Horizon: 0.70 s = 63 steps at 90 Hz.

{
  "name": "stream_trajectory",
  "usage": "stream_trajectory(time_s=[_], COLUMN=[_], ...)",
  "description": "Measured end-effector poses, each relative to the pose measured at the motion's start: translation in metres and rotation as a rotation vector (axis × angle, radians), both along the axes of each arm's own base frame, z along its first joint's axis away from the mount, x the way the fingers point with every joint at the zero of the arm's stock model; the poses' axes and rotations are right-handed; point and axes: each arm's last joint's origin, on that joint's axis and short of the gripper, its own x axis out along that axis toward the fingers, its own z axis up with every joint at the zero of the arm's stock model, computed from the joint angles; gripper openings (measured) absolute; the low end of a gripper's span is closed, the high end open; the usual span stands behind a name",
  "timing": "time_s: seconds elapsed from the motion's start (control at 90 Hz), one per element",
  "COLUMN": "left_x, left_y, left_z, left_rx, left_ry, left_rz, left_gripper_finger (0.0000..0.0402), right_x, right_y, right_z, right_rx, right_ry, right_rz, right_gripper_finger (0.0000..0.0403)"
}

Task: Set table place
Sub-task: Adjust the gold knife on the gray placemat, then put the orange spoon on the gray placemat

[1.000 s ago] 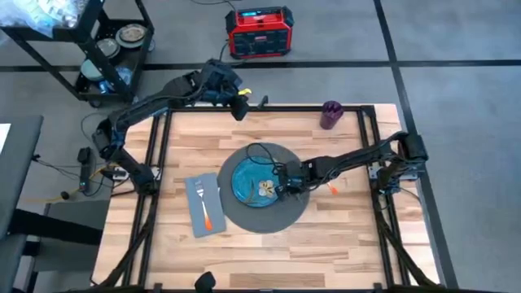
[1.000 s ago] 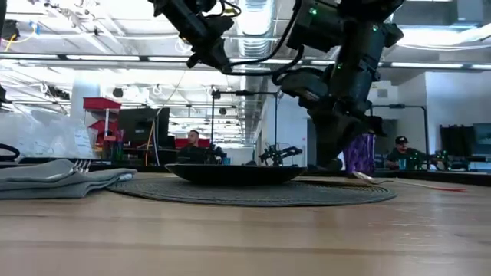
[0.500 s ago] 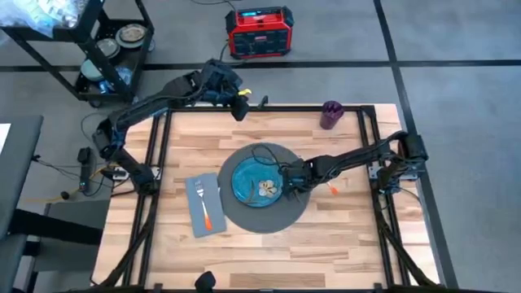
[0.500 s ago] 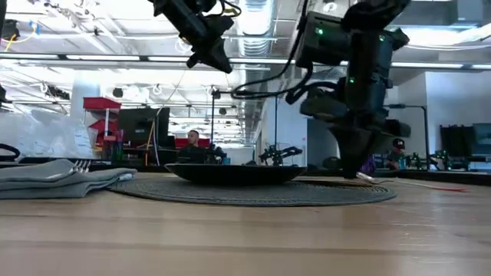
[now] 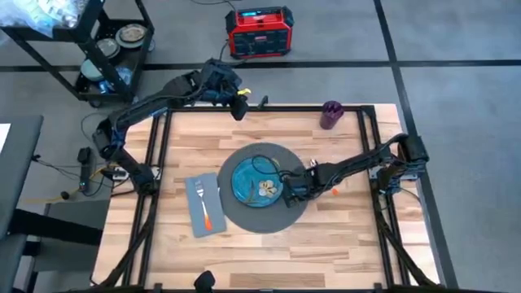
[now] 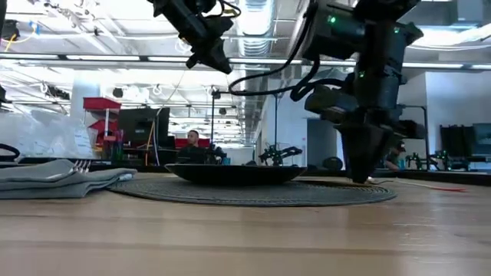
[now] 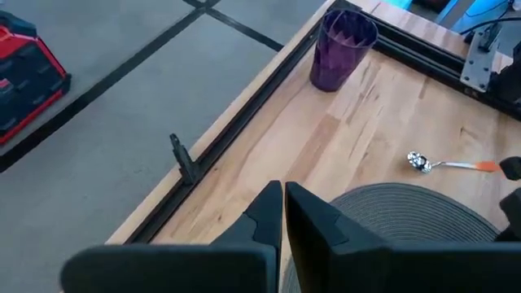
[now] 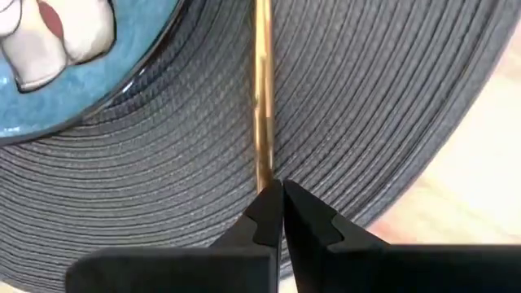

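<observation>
Two claws, is that right? Where are they?

Yes. The left claw (image 5: pixel 242 108) hangs high over the far edge of the desk (image 5: pixel 342 236), fingers pressed together on nothing. The right claw (image 5: pixel 290 190) is down at the round dark mat (image 5: pixel 269 218), just beside the blue-green plate (image 5: pixel 244 181), on the side towards its own arm.

Is the right one gripping anything?

Its fingers meet at the tips. A thin golden strip (image 8: pixel 262 98) runs across the mat's ribs straight out from them, but I cannot tell what it is, or whether the tips pinch its end or only touch it.

Could it be the spoon?

Hard to say. From the left wrist, the spoon (image 7: pixel 444 164) lies on bare wood just off the mat, and its orange handle is cut off by the right arm. From above its silvery bowl and an orange fleck show, on either side of the right arm.

And the rest of the setting?

The plate sits in the middle of the mat. The grey napkin (image 5: pixel 198 195) lies on the mat's other side with the orange-handled fork (image 5: pixel 206 213) on top. The purple cup (image 5: pixel 330 114) stands upright at the far edge; at desk height the right arm hides it.
</observation>
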Motion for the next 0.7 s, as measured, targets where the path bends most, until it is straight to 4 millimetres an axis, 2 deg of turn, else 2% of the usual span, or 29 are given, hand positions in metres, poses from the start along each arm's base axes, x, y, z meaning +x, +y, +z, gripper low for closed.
stream_trajectory(time_s=[0.156, 0.267, 0.467, 0.7], left_x=[0.0, 0.0, 0.0, -0.001], left_y=[0.0, 0.0, -0.001, -0.002], left_z=[0.0, 0.0, 0.0, -0.002], left_rx=[0.001, 0.002, -0.005, -0.026], left_ry=[0.001, 0.005, 0.0, 0.015], left_rz=[-0.001, -0.004, -0.025, -0.041], left_gripper_finger=[0.0, 0.0, 0.0, 0.0], right_x=[-0.018, -0.029, -0.032, -0.039], right_y=[-0.008, -0.02, -0.04, -0.067], right_z=[0.015, 0.028, 0.039, 0.035], right_rx=[-0.141, -0.206, -0.244, -0.249], right_ry=[0.067, 0.113, 0.132, 0.243], right_rz=[-0.084, -0.028, 0.158, 0.15], right_gripper_finger=[0.0003, 0.0029, 0.0127, 0.0249])
